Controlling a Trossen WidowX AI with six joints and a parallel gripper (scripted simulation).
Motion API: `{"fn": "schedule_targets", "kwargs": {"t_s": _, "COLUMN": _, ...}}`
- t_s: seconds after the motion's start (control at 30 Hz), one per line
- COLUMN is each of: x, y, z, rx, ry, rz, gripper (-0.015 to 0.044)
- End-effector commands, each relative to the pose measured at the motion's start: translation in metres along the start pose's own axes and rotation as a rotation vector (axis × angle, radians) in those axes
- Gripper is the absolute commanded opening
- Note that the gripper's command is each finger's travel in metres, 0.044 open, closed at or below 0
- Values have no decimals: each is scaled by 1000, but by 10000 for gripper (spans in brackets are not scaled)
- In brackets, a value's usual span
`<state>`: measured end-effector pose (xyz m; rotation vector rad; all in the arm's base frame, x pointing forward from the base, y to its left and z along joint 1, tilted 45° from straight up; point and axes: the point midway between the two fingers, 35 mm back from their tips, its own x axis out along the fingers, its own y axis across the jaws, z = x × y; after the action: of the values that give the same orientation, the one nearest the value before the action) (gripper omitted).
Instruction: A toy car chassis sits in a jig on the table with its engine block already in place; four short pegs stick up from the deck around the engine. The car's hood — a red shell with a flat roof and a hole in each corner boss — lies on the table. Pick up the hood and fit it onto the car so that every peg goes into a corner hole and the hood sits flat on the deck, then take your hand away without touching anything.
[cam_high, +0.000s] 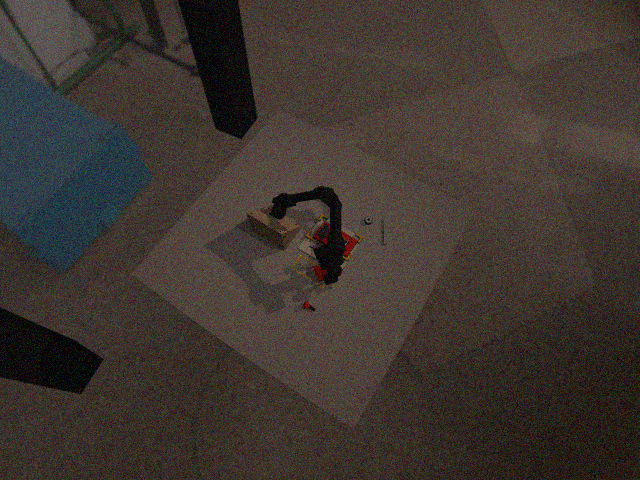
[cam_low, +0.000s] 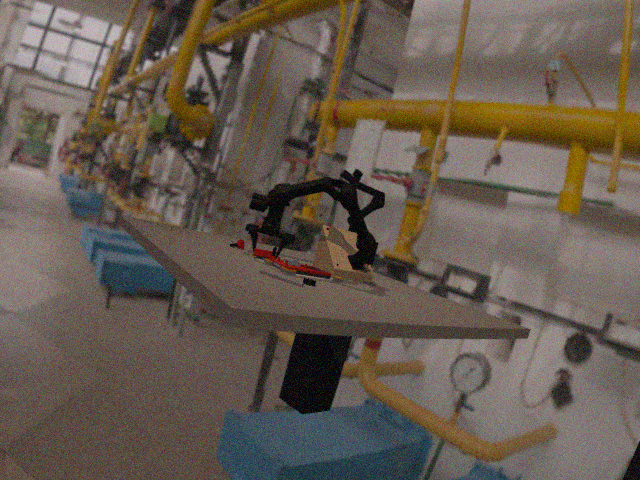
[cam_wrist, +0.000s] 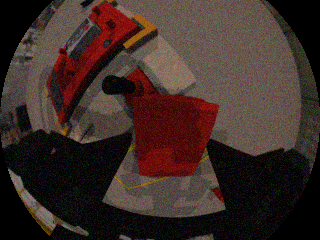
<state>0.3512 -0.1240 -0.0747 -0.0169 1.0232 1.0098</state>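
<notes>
The red hood (cam_high: 320, 272) (cam_wrist: 172, 140) is between my fingers in the wrist view, its flat roof facing the camera. My gripper (cam_low: 266, 249) (cam_wrist: 170, 140) is open, one finger on each side of the hood; I see gaps and no clear contact. In the top view the arm partly covers the hood. The red chassis (cam_high: 351, 246) (cam_low: 305, 269) (cam_wrist: 117, 25) sits beside it in the jig with yellow-orange corners (cam_wrist: 142, 32). The grey engine block (cam_wrist: 82, 39) is in the deck. The pegs and the hood's corner holes are too small or hidden to tell.
A wooden block (cam_high: 272, 227) (cam_low: 336, 254) stands near the arm's base. A small red-and-black part (cam_high: 308, 305) (cam_low: 239, 244) lies beyond the hood. A wheel (cam_high: 368, 220) (cam_low: 309, 282) and a thin grey rod (cam_high: 383, 232) lie past the chassis. A black cylinder (cam_wrist: 117, 85) shows near the hood.
</notes>
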Motion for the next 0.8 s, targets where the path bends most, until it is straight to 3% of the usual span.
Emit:
{"fn": "schedule_targets", "kwargs": {"t_s": 0.0, "x": 0, "y": 0, "z": 0, "rx": 0, "ry": 0, "rz": 0, "gripper": 381}}
{"fn": "schedule_targets", "kwargs": {"t_s": 0.33, "x": 0, "y": 0, "z": 0, "rx": 0, "ry": 0, "rz": 0, "gripper": 314}}
{"fn": "schedule_targets", "kwargs": {"t_s": 0.73, "x": -25, "y": 0, "z": 0, "rx": 0, "ry": 1, "rz": -1, "gripper": 0}}
{"fn": "schedule_targets", "kwargs": {"t_s": 0.77, "x": -29, "y": 0, "z": 0, "rx": 0, "ry": 1, "rz": -1, "gripper": 0}}
